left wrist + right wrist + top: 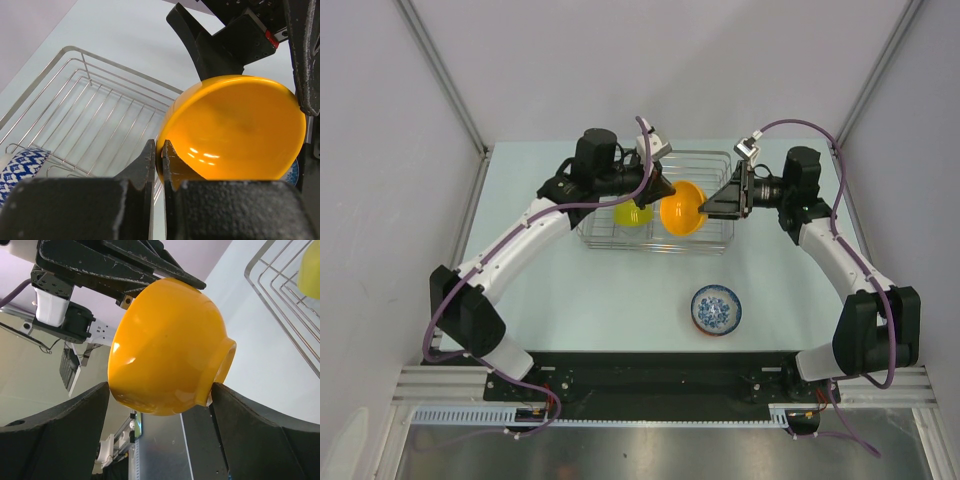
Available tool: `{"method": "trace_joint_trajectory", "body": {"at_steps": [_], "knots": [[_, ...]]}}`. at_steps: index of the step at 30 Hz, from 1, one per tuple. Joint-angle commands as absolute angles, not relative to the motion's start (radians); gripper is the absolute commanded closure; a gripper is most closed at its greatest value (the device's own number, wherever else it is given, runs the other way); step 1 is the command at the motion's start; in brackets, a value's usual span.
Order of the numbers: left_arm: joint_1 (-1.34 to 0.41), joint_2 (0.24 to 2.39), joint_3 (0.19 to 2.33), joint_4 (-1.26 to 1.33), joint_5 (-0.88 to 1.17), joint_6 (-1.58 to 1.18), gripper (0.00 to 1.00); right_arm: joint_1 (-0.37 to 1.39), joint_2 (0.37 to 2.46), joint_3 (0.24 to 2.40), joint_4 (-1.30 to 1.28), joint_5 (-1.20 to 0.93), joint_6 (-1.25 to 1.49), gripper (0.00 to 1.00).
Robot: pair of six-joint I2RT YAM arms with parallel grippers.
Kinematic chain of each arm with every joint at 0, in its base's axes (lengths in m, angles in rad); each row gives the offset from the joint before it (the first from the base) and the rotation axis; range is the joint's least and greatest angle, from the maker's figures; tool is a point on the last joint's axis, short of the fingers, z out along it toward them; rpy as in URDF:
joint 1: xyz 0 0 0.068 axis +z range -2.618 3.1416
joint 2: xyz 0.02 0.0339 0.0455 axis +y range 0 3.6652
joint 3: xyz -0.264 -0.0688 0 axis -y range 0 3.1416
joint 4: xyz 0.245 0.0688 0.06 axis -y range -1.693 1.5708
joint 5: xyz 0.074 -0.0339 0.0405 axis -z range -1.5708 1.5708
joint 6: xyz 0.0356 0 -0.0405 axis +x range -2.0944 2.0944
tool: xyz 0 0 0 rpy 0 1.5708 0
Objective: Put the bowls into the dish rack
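Note:
The orange bowl hangs on its side over the front of the dish rack. My left gripper is shut on its rim, one finger inside the orange bowl and one outside. My right gripper comes from the right and spans the orange bowl. It stands wide, one fingertip against the bowl's rim and the other against its foot ring. A lime-yellow bowl stands in the rack. A white bowl with blue pattern rests on the table in front.
The wire rack has bare bars across most of its floor. Another blue-patterned bowl shows at the rack's near corner in the left wrist view. The lime-yellow bowl sits at the rack's edge in the right wrist view.

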State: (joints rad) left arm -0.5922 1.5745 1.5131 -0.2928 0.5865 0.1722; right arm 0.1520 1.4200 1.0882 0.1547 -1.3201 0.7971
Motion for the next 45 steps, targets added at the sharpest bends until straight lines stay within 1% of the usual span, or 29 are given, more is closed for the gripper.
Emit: {"method": "trace_joint_trajectory", "body": {"at_steps": [1, 9, 15, 18, 19, 21, 22, 24, 27, 28, 30, 31, 35, 36, 37, 39, 40, 42, 43, 45], "knots": [[-0.587, 1.532, 1.505, -0.252, 0.597, 0.152, 1.0, 0.147, 1.411, 1.101, 0.213, -1.321, 0.815, 0.13], [-0.586, 1.523, 1.494, -0.247, 0.592, 0.144, 1.0, 0.147, 1.422, 1.106, 0.262, -1.287, 0.854, 0.13], [-0.586, 1.525, 1.493, -0.245, 0.584, 0.143, 0.99, 0.163, 1.425, 1.106, 0.261, -1.266, 0.841, 0.16], [-0.588, 1.526, 1.493, -0.244, 0.58, 0.141, 1.0, 0.167, 1.42, 1.1, 0.25, -1.256, 0.825, 0.25], [-0.586, 1.526, 1.493, -0.244, 0.581, 0.141, 1.0, 0.166, 1.417, 1.098, 0.252, -1.253, 0.824, 0.31], [-0.586, 1.526, 1.493, -0.247, 0.583, 0.141, 1.0, 0.166, 1.417, 1.098, 0.252, -1.253, 0.827, 0.36], [-0.586, 1.528, 1.493, -0.247, 0.581, 0.141, 1.0, 0.167, 1.419, 1.098, 0.258, -1.253, 0.83, 0.44], [-0.586, 1.529, 1.493, -0.244, 0.583, 0.14, 1.0, 0.169, 1.419, 1.098, 0.264, -1.253, 0.834, 0.53], [-0.587, 1.529, 1.494, -0.247, 0.583, 0.141, 1.0, 0.169, 1.427, 1.098, 0.284, -1.255, 0.85, 0.75], [-0.586, 1.529, 1.494, -0.247, 0.583, 0.14, 1.0, 0.169, 1.427, 1.097, 0.293, -1.256, 0.853, 0.85], [-0.587, 1.531, 1.493, -0.25, 0.581, 0.141, 1.0, 0.167, 1.428, 1.098, 0.299, -1.259, 0.853, 0.97], [-0.586, 1.531, 1.493, -0.253, 0.58, 0.144, 1.0, 0.169, 1.428, 1.098, 0.299, -1.259, 0.854, 1.0], [-0.586, 1.531, 1.497, -0.256, 0.577, 0.141, 0.99, 0.169, 1.43, 1.1, 0.304, -1.267, 0.856, 1.0], [-0.586, 1.534, 1.499, -0.256, 0.578, 0.14, 0.94, 0.167, 1.428, 1.098, 0.305, -1.267, 0.856, 1.0], [-0.586, 1.535, 1.5, -0.258, 0.58, 0.141, 0.78, 0.167, 1.428, 1.098, 0.304, -1.27, 0.854, 1.0], [-0.586, 1.539, 1.503, -0.259, 0.581, 0.137, 0.63, 0.167, 1.428, 1.098, 0.307, -1.27, 0.856, 1.0], [-0.586, 1.54, 1.505, -0.259, 0.583, 0.137, 0.45, 0.167, 1.428, 1.098, 0.305, -1.27, 0.854, 1.0], [-0.586, 1.54, 1.506, -0.258, 0.583, 0.133, 0.27, 0.167, 1.425, 1.098, 0.304, -1.27, 0.853, 1.0], [-0.586, 1.54, 1.506, -0.258, 0.58, 0.132, 0.14, 0.169, 1.424, 1.098, 0.304, -1.27, 0.853, 1.0], [-0.587, 1.537, 1.512, -0.258, 0.575, 0.133, 0.05, 0.167, 1.424, 1.098, 0.29, -1.269, 0.835, 1.0]]}}
